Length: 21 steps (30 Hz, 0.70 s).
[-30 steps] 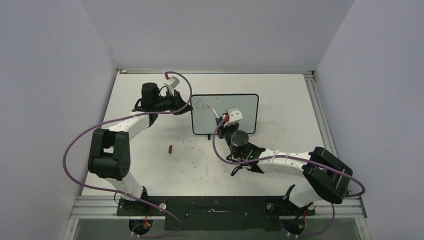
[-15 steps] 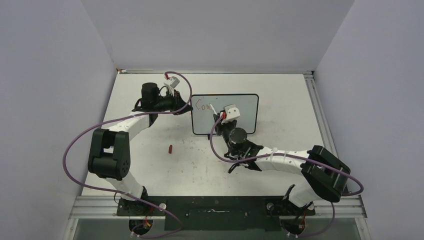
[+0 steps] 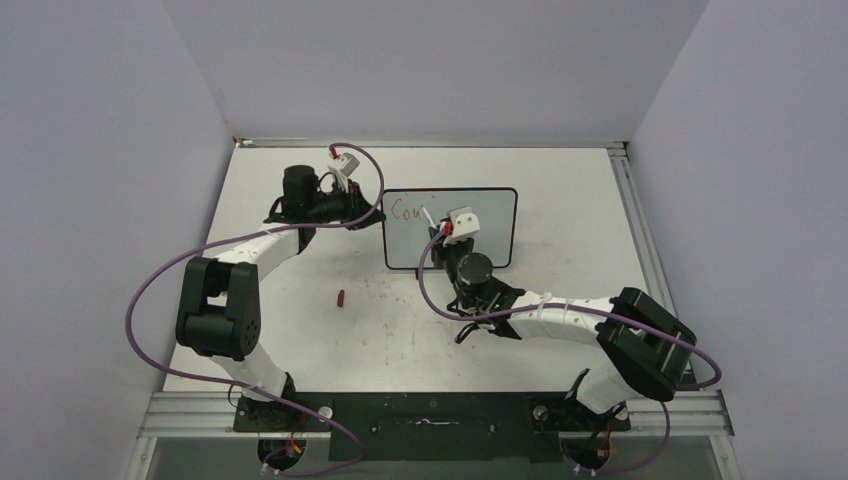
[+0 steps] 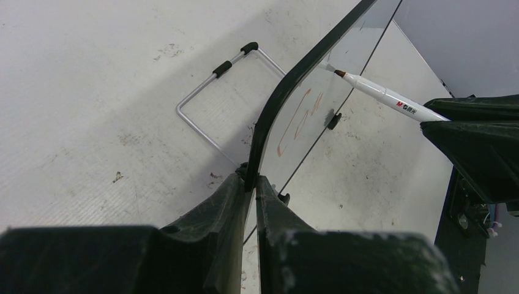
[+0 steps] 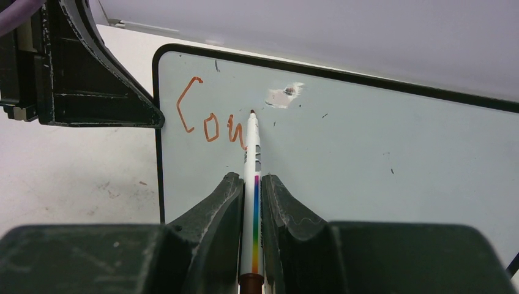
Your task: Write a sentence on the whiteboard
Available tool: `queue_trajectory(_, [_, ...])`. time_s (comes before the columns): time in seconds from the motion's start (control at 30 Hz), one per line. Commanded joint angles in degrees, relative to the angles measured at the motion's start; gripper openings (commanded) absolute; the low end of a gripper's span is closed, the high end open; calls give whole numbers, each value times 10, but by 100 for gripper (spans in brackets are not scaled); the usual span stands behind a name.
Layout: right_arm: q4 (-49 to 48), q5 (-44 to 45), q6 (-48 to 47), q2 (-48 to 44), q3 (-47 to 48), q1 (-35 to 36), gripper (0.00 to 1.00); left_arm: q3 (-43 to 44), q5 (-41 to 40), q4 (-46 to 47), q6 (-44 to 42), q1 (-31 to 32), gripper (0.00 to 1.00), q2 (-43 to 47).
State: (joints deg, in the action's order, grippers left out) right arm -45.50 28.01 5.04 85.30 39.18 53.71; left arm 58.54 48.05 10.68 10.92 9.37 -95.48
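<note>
Whiteboard (image 3: 495, 225) stands on its feet near the middle of the worktop (image 3: 380, 340), closer to the far edge. Writing (image 5: 208, 122) so far: red letters "Cou" at the board's upper left corner, one line only. Marker (image 5: 252, 165), white barrel, points at the board; its tip sits just right of the last letter, at the board face. Contact not confirmable. Right fingers (image 5: 231, 187) clamped on the marker barrel. Left fingers (image 4: 235, 187) pinched together on the board's left frame edge, high up. Wire stand (image 4: 208, 104) lies behind the board on the worktop. Small red cap (image 3: 341, 298) lies apart on the worktop, toward the near left of the board.
</note>
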Motion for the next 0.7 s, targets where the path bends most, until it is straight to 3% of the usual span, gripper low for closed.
queue_trajectory(0.0, [-24,16,8,3,3,-5,5,17,1,1,0,-6,0,21])
queue_trajectory(0.67, [-11,21,42,1,-39,-2,5,16,1,2,1,-6,0,21])
